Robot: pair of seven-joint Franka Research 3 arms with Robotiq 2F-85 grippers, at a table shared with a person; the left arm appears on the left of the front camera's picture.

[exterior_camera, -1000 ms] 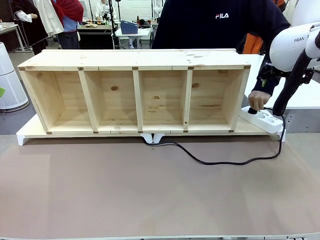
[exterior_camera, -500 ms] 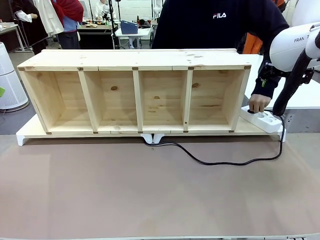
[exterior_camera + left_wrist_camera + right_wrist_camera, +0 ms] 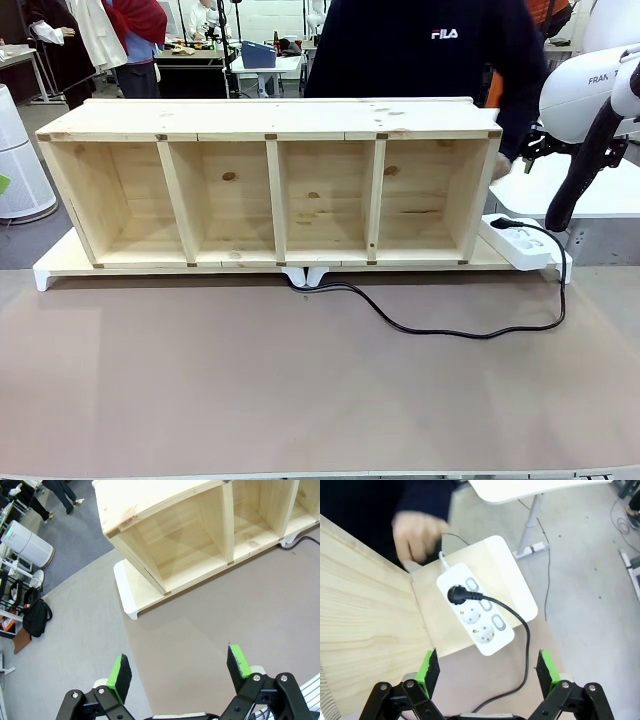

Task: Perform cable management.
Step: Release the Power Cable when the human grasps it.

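The cable [image 3: 440, 328] runs across the brown mat [image 3: 300, 390] from under the wooden shelf [image 3: 270, 185] to the right, its plug [image 3: 455, 595] seated in the white power strip [image 3: 476, 609]. The person's hand [image 3: 417, 535] hovers beyond the strip. Left gripper [image 3: 180, 670] and right gripper [image 3: 484, 669] both hang with jaws wide, holding nothing.

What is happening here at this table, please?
The cable is plugged into the white power strip beside the wooden shelf and lies in a loose curve across the brown mat. The person's hand is off the strip, near the shelf's end. The right gripper hangs open above the strip, holding nothing. The left gripper is also open, above the mat near the shelf's other end.
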